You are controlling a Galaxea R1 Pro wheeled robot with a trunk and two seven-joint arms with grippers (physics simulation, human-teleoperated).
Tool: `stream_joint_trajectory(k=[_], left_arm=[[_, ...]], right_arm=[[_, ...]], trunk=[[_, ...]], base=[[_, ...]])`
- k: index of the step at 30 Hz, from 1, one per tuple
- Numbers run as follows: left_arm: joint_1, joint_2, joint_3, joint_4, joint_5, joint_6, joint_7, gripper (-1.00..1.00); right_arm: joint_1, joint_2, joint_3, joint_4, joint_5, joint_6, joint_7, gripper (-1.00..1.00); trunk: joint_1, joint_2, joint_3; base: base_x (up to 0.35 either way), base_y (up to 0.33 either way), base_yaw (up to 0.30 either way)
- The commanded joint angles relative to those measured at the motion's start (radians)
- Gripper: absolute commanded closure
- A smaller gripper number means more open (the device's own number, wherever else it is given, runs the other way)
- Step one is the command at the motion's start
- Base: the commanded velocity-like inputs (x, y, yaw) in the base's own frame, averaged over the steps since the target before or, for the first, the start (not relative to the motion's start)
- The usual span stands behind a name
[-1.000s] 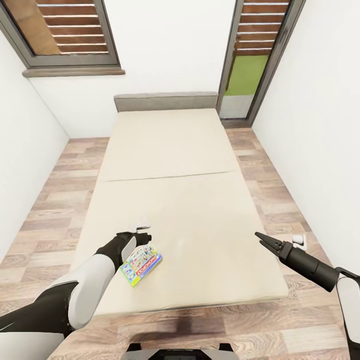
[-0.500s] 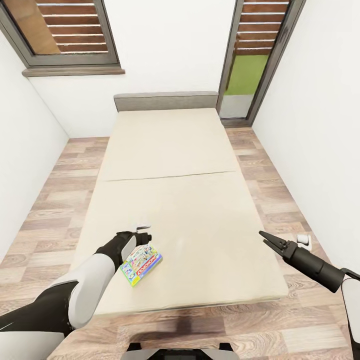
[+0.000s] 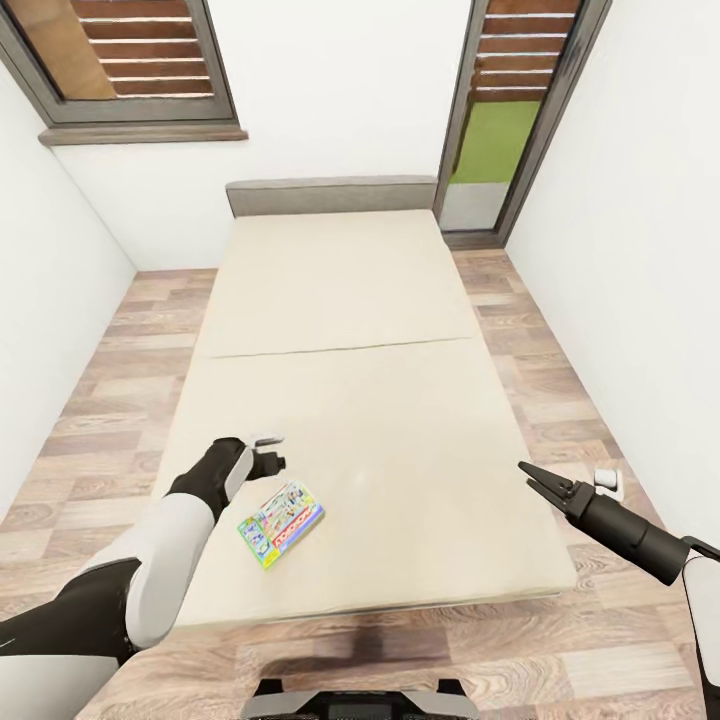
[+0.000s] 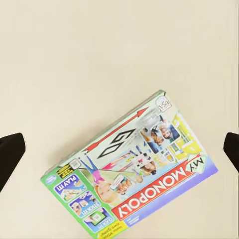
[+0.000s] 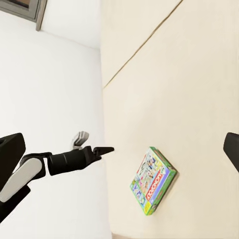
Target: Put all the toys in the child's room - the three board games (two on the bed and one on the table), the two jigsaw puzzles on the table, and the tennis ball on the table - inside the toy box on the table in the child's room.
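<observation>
A flat rectangular board game (image 3: 281,524) is lying face-up on the near part of the bed (image 3: 400,300), toward the robot's left and turned at an angle to the mattress edge. The left wrist view is resolving what the head view is not: the lid (image 4: 132,172) is carrying the words "MY MONOPOLY" on a red band, a large "GO" with a red arrow, a green border and small cartoon panels, with nothing touching the box. The left gripper (image 3: 268,450) is hovering just beyond the box's far-left corner, apart from it, holding nothing; its two dark fingertips (image 4: 11,155) are showing at opposite edges of the wrist picture, spread wide with the box lying between and below them. The right wrist view is giving the box's thickness (image 5: 153,180), a green side wall standing off the beige mattress, and the left arm's tip (image 5: 102,150) well apart from the box. The right gripper (image 3: 530,477) is hanging over the bed's right edge, well apart from the game; in the head view its fingers are appearing open, their two tips apart. The small white piece beside that gripper is part of its wrist. Farther off, a seam is crossing the mattress, then the grey headboard (image 3: 330,195), the white wall and a slatted window (image 3: 140,50).
</observation>
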Motion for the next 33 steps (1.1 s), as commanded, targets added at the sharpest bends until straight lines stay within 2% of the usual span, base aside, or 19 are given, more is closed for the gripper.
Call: stream_joint_trajectory(k=[1,5,12,23,33], left_arm=[[-0.001,-0.001,0.008,-0.031,-0.009,0.034,-0.003,-1.0],[-0.002,-0.001,0.008,-0.105,-0.006,0.089,-0.011,-1.0],[-0.002,-0.002,0.008,-0.19,-0.002,0.108,-0.015,-1.0],[-0.002,-0.006,0.008,-0.237,0.003,0.107,-0.017,-1.0],[-0.002,-0.007,0.01,-0.242,0.004,0.1,-0.017,-1.0]], right_arm=[[-0.001,0.0,-0.001,0.0,0.005,0.004,0.007,-1.0],[-0.001,0.001,-0.001,0.0,0.005,0.004,0.007,-1.0],[-0.001,0.001,-0.001,0.0,0.005,0.004,0.007,-1.0],[-0.001,0.001,-0.001,0.0,0.005,0.004,0.007,-1.0],[-0.001,0.001,-0.001,0.0,0.005,0.004,0.007,-1.0]], trunk=[[0.0,-0.002,-0.003],[0.0,-0.002,-0.009],[0.0,-0.002,-0.021],[0.0,-0.002,-0.039],[0.0,-0.002,-0.055]], base=[[0.0,0.0,0.0],[0.0,0.0,0.0],[0.0,0.0,0.0],[0.0,0.0,0.0],[0.0,0.0,0.0]])
